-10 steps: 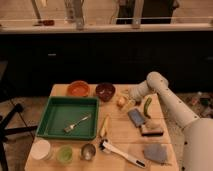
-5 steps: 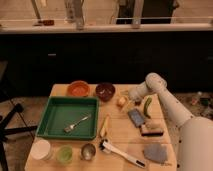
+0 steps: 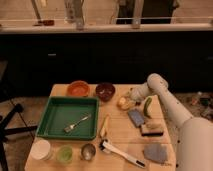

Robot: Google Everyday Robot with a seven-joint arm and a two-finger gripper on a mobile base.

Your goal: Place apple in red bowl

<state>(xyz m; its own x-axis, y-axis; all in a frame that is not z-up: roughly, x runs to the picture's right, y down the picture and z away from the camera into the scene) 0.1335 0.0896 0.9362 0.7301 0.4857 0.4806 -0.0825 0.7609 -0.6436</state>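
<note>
The apple (image 3: 122,102) is a small yellow-orange fruit on the wooden table (image 3: 120,131), right of the two bowls. My gripper (image 3: 128,96) is at the end of the white arm, right at the apple's upper right side. The red bowl (image 3: 78,89) stands at the table's back edge, left of the dark maroon bowl (image 3: 105,91), and looks empty.
A green tray (image 3: 55,120) holds a fork (image 3: 77,123). A long green pepper (image 3: 148,106), a yellowish strip (image 3: 105,126), a blue-grey block (image 3: 135,118), a sponge (image 3: 152,129), a brush (image 3: 121,153), a grey cloth (image 3: 155,152) and cups (image 3: 64,152) lie around.
The arm has drawn its gripper closer in on the apple; the apple and the bowls have not moved.
</note>
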